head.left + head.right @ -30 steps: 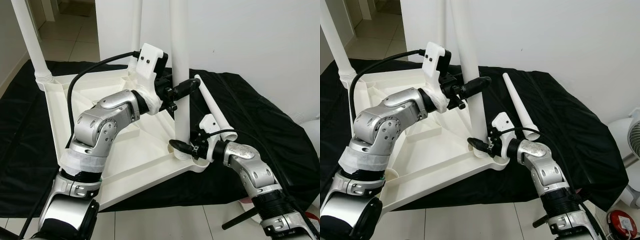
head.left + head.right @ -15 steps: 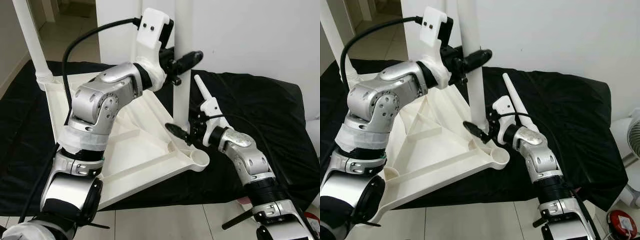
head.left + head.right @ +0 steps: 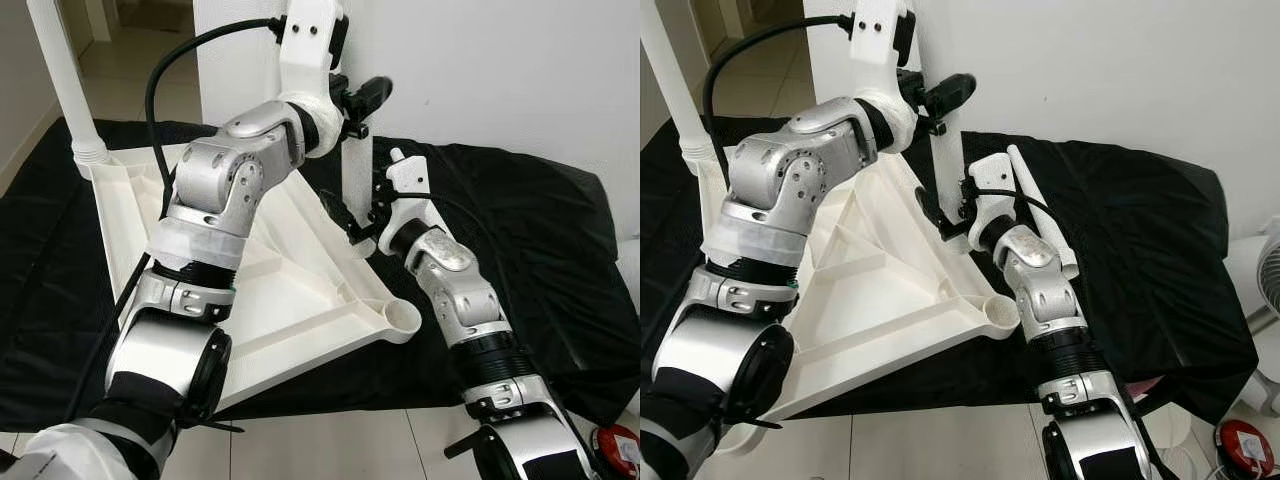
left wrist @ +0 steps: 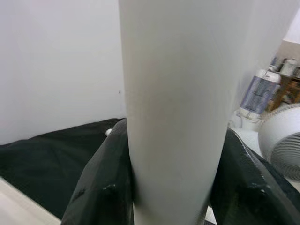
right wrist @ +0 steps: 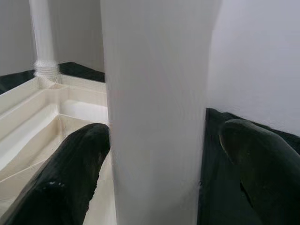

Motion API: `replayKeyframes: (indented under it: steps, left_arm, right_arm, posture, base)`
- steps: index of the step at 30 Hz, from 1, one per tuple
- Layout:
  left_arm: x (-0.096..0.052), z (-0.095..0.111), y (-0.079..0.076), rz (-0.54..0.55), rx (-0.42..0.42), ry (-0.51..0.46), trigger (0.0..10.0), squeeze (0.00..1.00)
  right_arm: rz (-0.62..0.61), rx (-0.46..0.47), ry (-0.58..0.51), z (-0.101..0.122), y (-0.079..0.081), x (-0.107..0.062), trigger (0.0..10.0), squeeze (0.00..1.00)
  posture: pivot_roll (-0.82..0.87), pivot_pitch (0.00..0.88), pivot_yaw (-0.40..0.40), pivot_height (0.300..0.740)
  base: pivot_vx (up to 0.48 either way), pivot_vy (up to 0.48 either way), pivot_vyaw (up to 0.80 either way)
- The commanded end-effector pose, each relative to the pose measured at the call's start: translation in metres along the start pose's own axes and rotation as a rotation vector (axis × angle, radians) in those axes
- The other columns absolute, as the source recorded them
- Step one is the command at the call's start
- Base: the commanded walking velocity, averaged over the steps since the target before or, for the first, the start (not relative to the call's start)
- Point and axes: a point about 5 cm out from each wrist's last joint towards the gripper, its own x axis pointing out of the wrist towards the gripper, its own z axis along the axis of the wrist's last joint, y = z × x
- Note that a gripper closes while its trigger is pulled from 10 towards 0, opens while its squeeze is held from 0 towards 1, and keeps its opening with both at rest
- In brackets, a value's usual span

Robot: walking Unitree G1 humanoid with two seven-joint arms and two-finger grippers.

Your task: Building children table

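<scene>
White table top (image 3: 290, 290) upside down, plain round leg (image 3: 355, 175) upright, left claw clamped around it, right claw open around it

Black cloth (image 3: 520, 230) on a table above tiled floor (image 3: 330, 445) — upturned white tabletop (image 3: 290, 300) on it.
</scene>
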Motion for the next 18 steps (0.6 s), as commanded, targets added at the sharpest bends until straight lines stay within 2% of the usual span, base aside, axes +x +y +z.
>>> replayKeyframes:
  steps: [1, 5, 6, 7, 8, 10, 13, 14, 16, 18]
  left_arm:
    - [0.005, 0.009, -0.008, 0.019, 0.014, -0.019, 10.0, 0.0]
    - [0.007, 0.012, -0.011, 0.065, 0.032, -0.023, 10.0, 0.0]
    - [0.009, 0.015, -0.013, 0.089, 0.043, -0.027, 10.0, 0.0]
    - [0.009, 0.015, -0.013, 0.089, 0.043, -0.027, 10.0, 0.0]
    - [0.011, 0.017, -0.016, 0.114, 0.047, -0.033, 10.0, 0.0]
    - [0.012, 0.018, -0.018, 0.13, 0.048, -0.037, 10.0, 0.0]
    - [0.014, 0.018, -0.02, 0.138, 0.052, -0.037, 10.0, 0.0]
    - [0.015, 0.018, -0.022, 0.15, 0.068, -0.038, 10.0, 0.0]
    - [0.015, 0.018, -0.022, 0.15, 0.068, -0.038, 10.0, 0.0]
    - [0.017, 0.018, -0.025, 0.17, 0.094, -0.041, 10.0, 0.0]
  right_arm:
    - [-0.042, -0.032, -0.01, 0.002, 0.002, 0.004, 10.0, 0.0]
    - [-0.104, -0.06, 0.003, 0.0, 0.009, 0.009, 10.0, 0.0]
    - [-0.178, -0.07, 0.032, -0.003, 0.01, 0.013, 10.0, 0.0]
    - [-0.178, -0.07, 0.032, -0.003, 0.01, 0.013, 10.0, 0.0]
    - [-0.235, -0.12, 0.056, -0.007, 0.012, 0.016, 10.0, 0.0]
    - [-0.271, -0.157, 0.07, -0.008, 0.014, 0.018, 10.0, 0.0]
    - [-0.325, -0.161, 0.079, -0.01, 0.014, 0.019, 10.0, 0.0]
    - [-0.38, -0.156, 0.087, -0.012, 0.012, 0.019, 10.0, 0.0]
    - [-0.38, -0.156, 0.087, -0.012, 0.012, 0.019, 10.0, 0.0]
    - [-0.48, -0.151, 0.11, -0.015, 0.008, 0.019, 10.0, 0.0]
  posture:
    - [0.0, 0.0, -0.099, 0.74]
    - [0.0, 0.0, -0.102, 0.74]
    - [0.0, 0.0, -0.103, 0.74]
    - [0.0, 0.0, -0.103, 0.74]
    - [0.0, 0.0, -0.105, 0.74]
    - [0.0, 0.0, -0.105, 0.74]
    - [0.0, 0.0, -0.106, 0.74]
    - [0.0, 0.0, -0.106, 0.74]
    - [0.0, 0.0, -0.106, 0.74]
    - [0.0, 0.0, -0.11, 0.74]
  base:
    - [0.0, 0.0, 0.0]
    - [0.0, 0.0, 0.0]
    - [0.0, 0.0, 0.0]
    - [0.0, 0.0, 0.0]
    - [0.0, 0.0, 0.0]
    - [0.0, 0.0, 0.0]
    - [0.0, 0.0, 0.0]
    - [0.0, 0.0, 0.0]
    - [0.0, 0.0, 0.0]
    - [0.0, 0.0, 0.0]
